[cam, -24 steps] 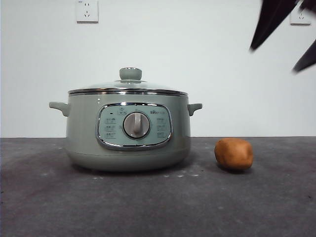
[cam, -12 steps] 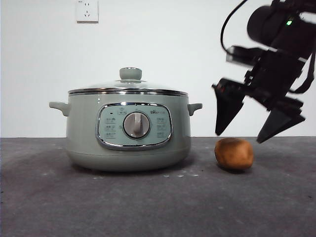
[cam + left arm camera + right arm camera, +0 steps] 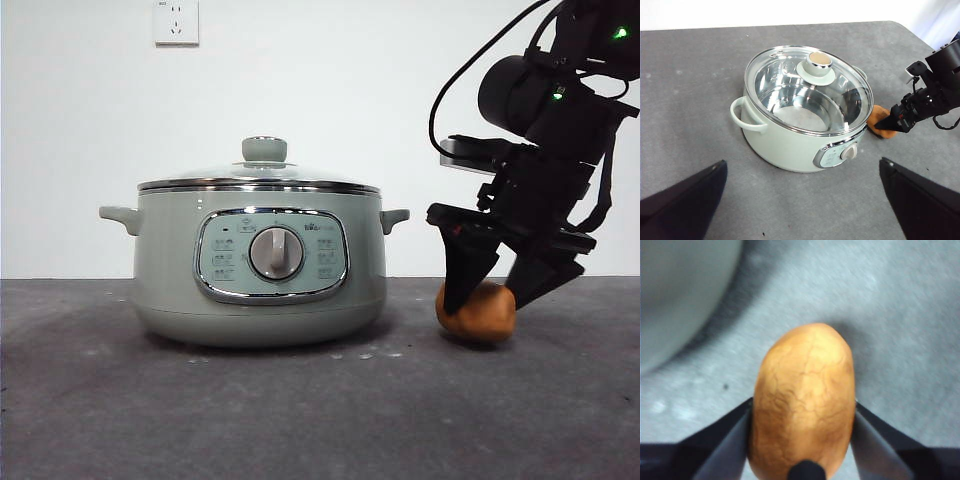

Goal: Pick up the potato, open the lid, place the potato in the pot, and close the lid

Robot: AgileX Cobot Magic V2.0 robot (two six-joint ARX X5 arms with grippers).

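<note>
Right gripper (image 3: 490,300) straddles the potato (image 3: 482,312)!
Your jaws flank it on both sides, touching its skin, potato on the table at the pot's (image 3: 260,265) 3 o'clock. Lid (image 3: 262,175) sits on; left gripper (image 3: 800,200) waits spread.

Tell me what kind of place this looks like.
Probably a robot test bench, not a home kitchen: a bare grey table, a plain white wall with a power socket, and only the pot and the potato.

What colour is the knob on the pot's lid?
Pale sage green like the pot; the knob on the glass lid shows best in the front view.
</note>
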